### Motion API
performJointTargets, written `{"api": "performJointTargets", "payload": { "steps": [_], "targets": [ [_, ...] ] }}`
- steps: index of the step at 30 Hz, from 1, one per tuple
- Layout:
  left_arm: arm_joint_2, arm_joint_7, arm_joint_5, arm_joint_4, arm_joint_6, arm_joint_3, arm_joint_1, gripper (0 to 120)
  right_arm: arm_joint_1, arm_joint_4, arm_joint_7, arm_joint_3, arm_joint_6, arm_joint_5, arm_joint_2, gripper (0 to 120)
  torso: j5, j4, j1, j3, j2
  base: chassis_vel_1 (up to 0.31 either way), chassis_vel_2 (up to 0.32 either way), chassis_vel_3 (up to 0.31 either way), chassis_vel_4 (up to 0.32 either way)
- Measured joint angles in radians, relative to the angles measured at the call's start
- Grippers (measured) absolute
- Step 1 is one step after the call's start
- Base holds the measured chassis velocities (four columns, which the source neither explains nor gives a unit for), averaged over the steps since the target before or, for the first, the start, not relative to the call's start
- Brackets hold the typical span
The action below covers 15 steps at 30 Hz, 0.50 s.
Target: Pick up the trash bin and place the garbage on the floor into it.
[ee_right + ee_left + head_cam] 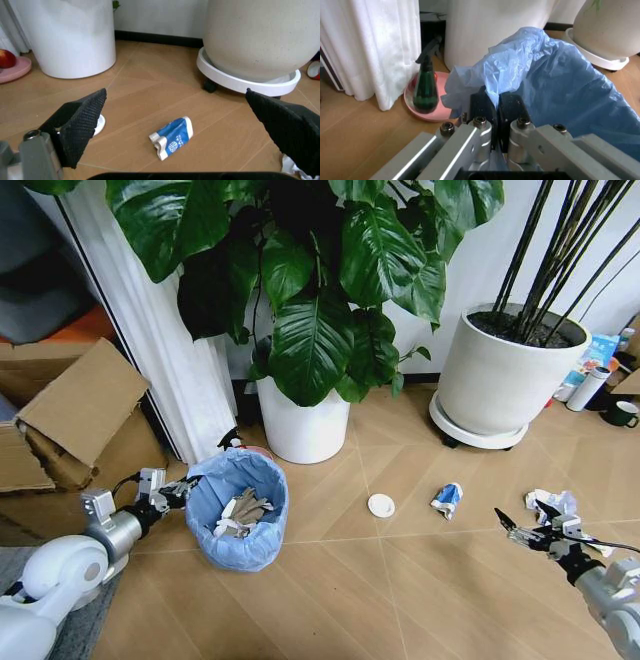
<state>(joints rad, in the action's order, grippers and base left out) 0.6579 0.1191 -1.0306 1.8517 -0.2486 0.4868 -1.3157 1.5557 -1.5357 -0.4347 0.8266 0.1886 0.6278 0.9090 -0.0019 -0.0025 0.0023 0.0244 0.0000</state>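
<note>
Left gripper jaws closed, pinching the crinkled blue liner at the rim of the trash bin; in the head view the left gripper sits at the bin's left rim. Bin stands upright on the floor, mouth up, scraps of paper and card visible inside.

Right gripper jaws spread wide, nothing between them, held above the floor. In the head view the right gripper is low at right, jaws pointing left toward the litter, apart from all of it.

Blue-white wrapper lies flat on the floor under the open jaws; long axis runs diagonally, one end toward the wheeled planter. In the head view the wrapper is between the white round lid and the right gripper. Lid flat on the floor, between bin and wrapper, near neither. Crumpled white paper wad just beside the right gripper, on its far side.

Floor: light wood herringbone. Behind: white pot with a big-leaf plant, larger white pot on a wheeled saucer, white curtain, cardboard boxes at left. Left wrist view: dark green spray bottle standing in a pink dish just beside the bin, near the curtain. Right wrist view: red apple on the pink dish edge.
</note>
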Motion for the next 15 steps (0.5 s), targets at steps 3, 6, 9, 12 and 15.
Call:
{"api": "performJointTargets", "payload": {
  "steps": [3,6,9,12,15],
  "targets": [
    [0.0,0.0,-0.001,0.0,0.0,-0.001,0.001,0,-0.002,0.001,0.0,-0.002,-0.001,0.0,0.0,100,0.0,0.0,0.0,0.0,0.0,0.0,0.0,0.0,0.0],
    [0.001,-0.001,-0.001,0.0,-0.001,-0.001,0.001,0,-0.002,0.002,-0.001,-0.003,-0.002,0.0,0.0,100,0.0,0.0,0.0,0.0,0.0,0.0,0.0,0.0,0.0],
    [0.002,-0.001,-0.001,0.0,-0.001,-0.001,0.001,0,-0.002,0.004,-0.003,-0.003,-0.003,0.0,0.0,100,0.0,0.0,0.0,0.0,0.0,0.0,0.0,0.0,0.0],
    [0.003,-0.001,-0.001,0.0,-0.001,-0.001,0.0,0,-0.002,0.004,-0.003,-0.003,-0.003,0.0,0.0,100,-0.0001,-0.0001,0.0,0.0,0.0,-0.036,-0.021,0.038,0.013],
    [0.003,-0.001,-0.001,0.0,-0.001,-0.001,-0.001,0,-0.001,0.004,-0.004,-0.002,-0.003,-0.001,0.0,100,0.0001,-0.0001,0.0,0.0,0.0,-0.073,-0.027,0.085,0.034]
  ]
}}
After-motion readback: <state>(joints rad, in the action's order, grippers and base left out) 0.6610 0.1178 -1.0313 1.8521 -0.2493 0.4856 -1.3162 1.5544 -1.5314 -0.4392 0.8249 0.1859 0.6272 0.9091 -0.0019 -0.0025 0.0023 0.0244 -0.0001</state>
